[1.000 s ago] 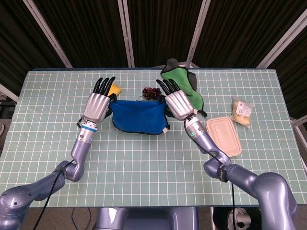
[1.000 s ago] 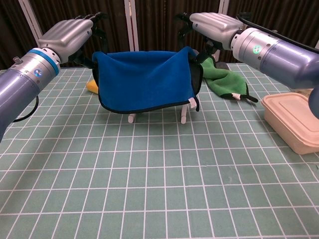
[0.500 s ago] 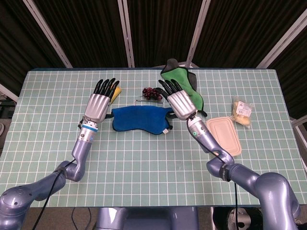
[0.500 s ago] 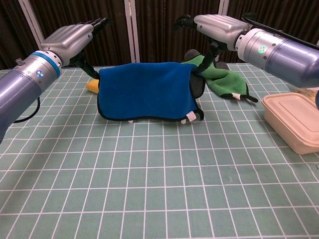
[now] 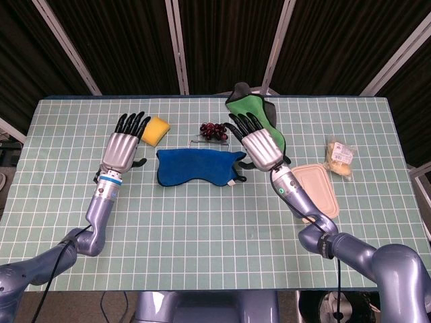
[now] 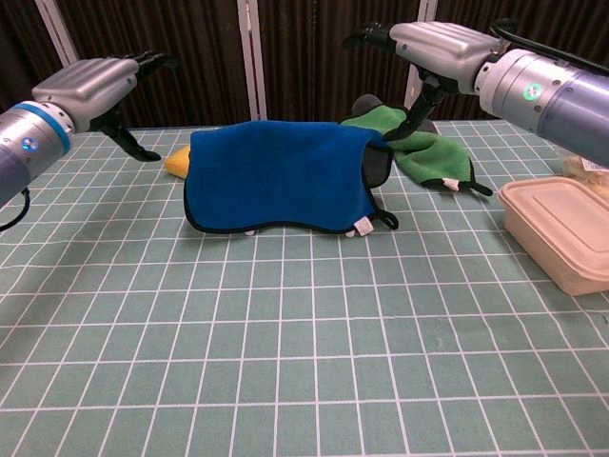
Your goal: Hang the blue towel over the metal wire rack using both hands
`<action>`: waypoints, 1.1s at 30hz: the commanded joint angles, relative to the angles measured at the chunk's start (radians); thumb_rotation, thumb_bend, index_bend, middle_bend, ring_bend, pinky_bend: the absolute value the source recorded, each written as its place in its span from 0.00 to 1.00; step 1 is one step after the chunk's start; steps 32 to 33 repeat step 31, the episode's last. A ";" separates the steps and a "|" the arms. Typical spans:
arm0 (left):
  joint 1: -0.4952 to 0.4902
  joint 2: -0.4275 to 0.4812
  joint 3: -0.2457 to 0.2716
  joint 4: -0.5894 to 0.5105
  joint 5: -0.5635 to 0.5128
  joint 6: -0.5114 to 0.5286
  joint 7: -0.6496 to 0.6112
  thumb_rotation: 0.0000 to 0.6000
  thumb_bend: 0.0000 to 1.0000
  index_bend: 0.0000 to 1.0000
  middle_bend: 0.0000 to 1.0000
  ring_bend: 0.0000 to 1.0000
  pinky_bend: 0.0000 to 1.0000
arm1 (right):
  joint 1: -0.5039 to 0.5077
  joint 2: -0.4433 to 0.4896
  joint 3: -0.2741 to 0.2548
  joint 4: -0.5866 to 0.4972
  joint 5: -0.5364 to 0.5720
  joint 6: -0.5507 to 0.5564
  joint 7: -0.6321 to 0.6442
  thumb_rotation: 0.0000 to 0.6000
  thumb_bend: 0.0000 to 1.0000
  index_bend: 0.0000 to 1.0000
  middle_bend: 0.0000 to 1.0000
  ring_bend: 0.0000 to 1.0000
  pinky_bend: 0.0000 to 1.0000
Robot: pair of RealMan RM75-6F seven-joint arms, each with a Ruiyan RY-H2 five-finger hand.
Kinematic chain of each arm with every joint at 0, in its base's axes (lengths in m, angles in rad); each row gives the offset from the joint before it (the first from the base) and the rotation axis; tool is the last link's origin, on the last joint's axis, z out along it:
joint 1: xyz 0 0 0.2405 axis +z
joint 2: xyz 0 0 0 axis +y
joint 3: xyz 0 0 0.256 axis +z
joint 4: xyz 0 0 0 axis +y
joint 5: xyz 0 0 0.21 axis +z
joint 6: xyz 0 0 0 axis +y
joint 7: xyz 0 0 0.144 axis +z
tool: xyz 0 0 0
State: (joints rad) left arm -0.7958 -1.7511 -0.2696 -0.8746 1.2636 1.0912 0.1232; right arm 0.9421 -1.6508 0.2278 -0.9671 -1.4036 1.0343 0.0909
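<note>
The blue towel (image 5: 199,167) (image 6: 276,176) lies draped over the wire rack, hanging down its front to the table. The rack is almost wholly hidden under it; two small white feet peek out at the towel's lower edge, and a bit of wire shows behind it. My left hand (image 5: 123,145) (image 6: 90,81) hovers to the left of the towel, well apart from it, fingers spread and holding nothing. My right hand (image 5: 259,145) (image 6: 442,43) hangs above the towel's right end, fingers apart and empty, with its thumb pointing down towards the towel's corner.
A green cloth (image 5: 256,111) (image 6: 428,152) lies behind the towel's right end. A yellow sponge (image 5: 158,129) (image 6: 176,164) sits behind its left end, dark grapes (image 5: 214,130) at the back middle. A beige lidded box (image 5: 316,190) (image 6: 557,233) and a snack packet (image 5: 340,156) are at the right.
The towel, held up and spread one second ago, has dropped and settled over the rack. Both hands have let it go; the left has drawn away to the left, the right slightly right.
</note>
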 commanded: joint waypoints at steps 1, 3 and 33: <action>0.030 0.030 0.013 -0.030 -0.004 0.009 -0.009 1.00 0.00 0.00 0.00 0.00 0.00 | -0.021 0.024 -0.008 -0.032 -0.009 0.023 -0.007 1.00 0.00 0.07 0.00 0.00 0.00; 0.058 0.056 0.020 -0.055 -0.001 0.030 -0.023 1.00 0.00 0.00 0.00 0.00 0.00 | -0.043 0.053 -0.018 -0.072 -0.021 0.048 -0.013 1.00 0.00 0.08 0.00 0.00 0.00; 0.546 0.428 0.237 -0.751 0.142 0.531 0.203 1.00 0.00 0.00 0.00 0.00 0.00 | -0.611 0.389 -0.226 -0.501 -0.084 0.559 -0.196 1.00 0.00 0.01 0.00 0.00 0.00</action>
